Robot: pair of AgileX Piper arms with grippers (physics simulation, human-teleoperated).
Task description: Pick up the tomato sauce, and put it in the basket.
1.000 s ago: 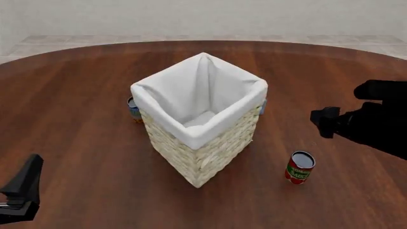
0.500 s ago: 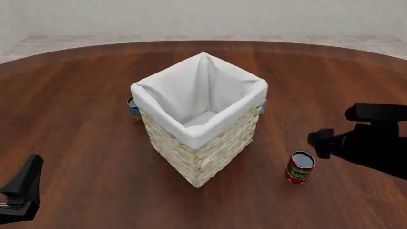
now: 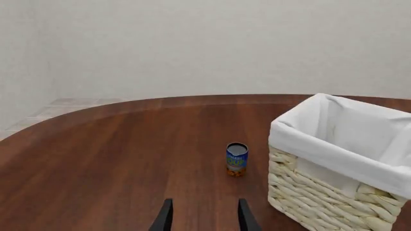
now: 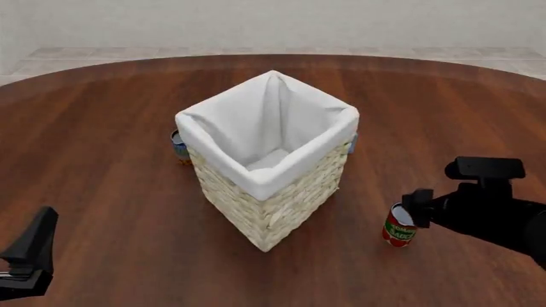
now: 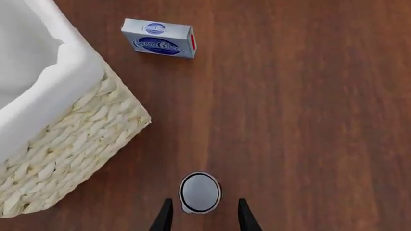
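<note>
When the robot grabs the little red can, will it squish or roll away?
Probably no squishing: the tomato sauce looks like stiff metal. Standing upright, it shouldn't roll unless knocked over. Its smooth round sides might slip between the right gripper fingers.

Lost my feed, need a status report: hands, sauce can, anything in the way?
Right hand open above tomato sauce. Left hand open, idle. Can upright on table, outside basket. Nothing between them.

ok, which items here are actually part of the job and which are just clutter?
Job:
- tomato sauce, upright on the table, below the fingers of the right end effector, not gripped yet
- basket, nothing visible inside

Clutter:
- blue-labelled can, beside the basket
- blue-and-white box, lying flat near the basket
- left end effector, open, idle
</note>
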